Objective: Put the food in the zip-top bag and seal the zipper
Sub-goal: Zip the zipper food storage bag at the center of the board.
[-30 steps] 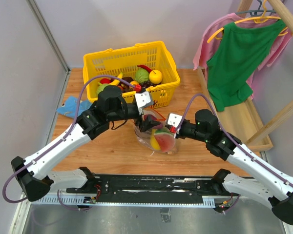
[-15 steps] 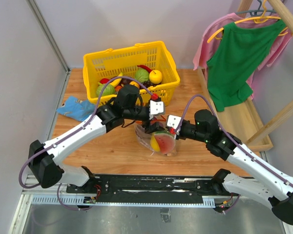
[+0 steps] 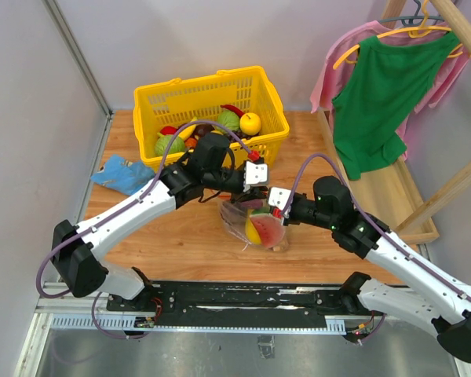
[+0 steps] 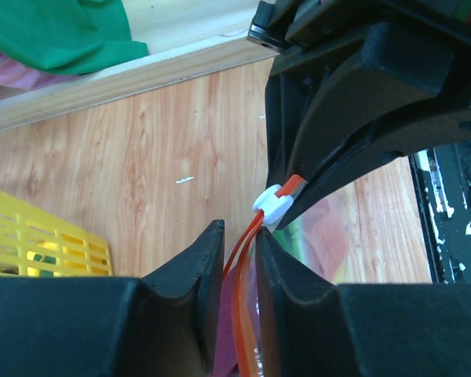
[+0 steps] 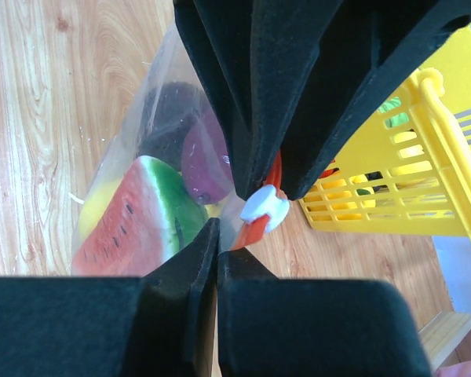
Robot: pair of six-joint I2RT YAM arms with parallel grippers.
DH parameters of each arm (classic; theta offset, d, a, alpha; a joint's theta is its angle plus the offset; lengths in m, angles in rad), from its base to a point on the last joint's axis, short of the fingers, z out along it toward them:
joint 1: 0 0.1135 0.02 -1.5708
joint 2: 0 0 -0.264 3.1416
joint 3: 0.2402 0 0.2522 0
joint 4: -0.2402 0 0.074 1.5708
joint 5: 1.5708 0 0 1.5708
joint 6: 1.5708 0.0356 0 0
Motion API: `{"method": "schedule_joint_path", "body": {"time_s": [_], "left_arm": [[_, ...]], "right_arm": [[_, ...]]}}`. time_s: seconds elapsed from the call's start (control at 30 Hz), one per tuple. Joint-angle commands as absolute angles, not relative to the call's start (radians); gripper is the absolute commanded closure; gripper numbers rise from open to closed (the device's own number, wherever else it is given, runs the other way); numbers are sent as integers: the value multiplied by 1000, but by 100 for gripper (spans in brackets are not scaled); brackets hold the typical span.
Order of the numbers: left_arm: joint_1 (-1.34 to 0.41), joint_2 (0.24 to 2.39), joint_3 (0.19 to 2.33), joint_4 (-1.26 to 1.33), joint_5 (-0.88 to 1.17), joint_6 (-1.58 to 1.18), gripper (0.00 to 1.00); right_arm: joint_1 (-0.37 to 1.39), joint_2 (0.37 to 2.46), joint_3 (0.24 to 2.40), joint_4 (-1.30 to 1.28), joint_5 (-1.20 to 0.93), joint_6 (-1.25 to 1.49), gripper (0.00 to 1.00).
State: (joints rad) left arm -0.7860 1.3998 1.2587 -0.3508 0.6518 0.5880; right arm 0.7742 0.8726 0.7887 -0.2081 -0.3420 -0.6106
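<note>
Zip-top bag [image 3: 251, 229] of clear, crinkly plastic, standing on the wooden desk [image 3: 188, 236] with its mouth upward, just in front of a yellow lattice basket. Holds several plastic toy foods, visible through the clear wall, among them a red watermelon slice with green rind [image 5: 137, 216], a yellow oval fruit [image 5: 94, 210] tucked beside it, and a dark purple piece [image 5: 204, 153] next to the rind. Along the top edge, a thin red-orange zipper [image 4: 293, 185] with a small white slider [image 4: 273, 206] close to one end.

Left claw [image 4: 237, 236], above the bag on the basket side: fingers close together, closing on the zipper right beside the white slider, with the strip passing down between them. Right claw [image 5: 218, 243], on the opposite side: fingers pressed together, pinching the short red-orange end of the zipper just past the slider. Tips of both claws nearly touching, with the slider between them.

Behind the bag, the yellow lattice basket [image 3: 198, 80] of plastic, sitting on the desk and filled with more toy produce, among it a round green cabbage [image 3: 228, 122]. Left of the basket, a crumpled blue cloth [image 3: 118, 173] lying on the desk. Off to the right, a green garment [image 3: 377, 94] over a pink garment [image 3: 334, 71], both on hangers.
</note>
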Motion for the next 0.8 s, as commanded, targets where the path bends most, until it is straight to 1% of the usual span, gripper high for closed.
{"method": "schedule_joint_path", "body": {"time_s": [0.0, 0.1, 0.17, 0.23, 0.37, 0.4, 0.47, 0.57, 0.67, 0.77], "left_arm": [[-785, 1382, 1274, -379, 647, 599, 77], [-785, 1370, 1259, -381, 642, 582, 89], [-785, 1361, 1250, -380, 642, 563, 93], [-785, 1349, 1242, -374, 641, 544, 99], [-785, 1318, 1222, -344, 609, 480, 100], [-785, 1313, 1220, -341, 599, 462, 100], [-788, 1303, 1222, -336, 573, 416, 100], [-795, 1293, 1224, -337, 519, 361, 100], [-813, 1289, 1235, -351, 467, 329, 100], [-830, 1289, 1248, -365, 421, 316, 100]], "right_arm": [[748, 845, 817, -179, -336, -633, 99], [735, 844, 814, -165, -350, -625, 99], [724, 846, 812, -159, -357, -620, 99], [708, 851, 810, -150, -377, -607, 99], [670, 867, 811, -135, -435, -560, 98], [665, 869, 814, -133, -453, -550, 96], [661, 876, 817, -127, -481, -533, 86], [660, 894, 824, -127, -514, -525, 77], [660, 916, 839, -129, -550, -520, 71], [659, 945, 857, -129, -572, -512, 69]]}}
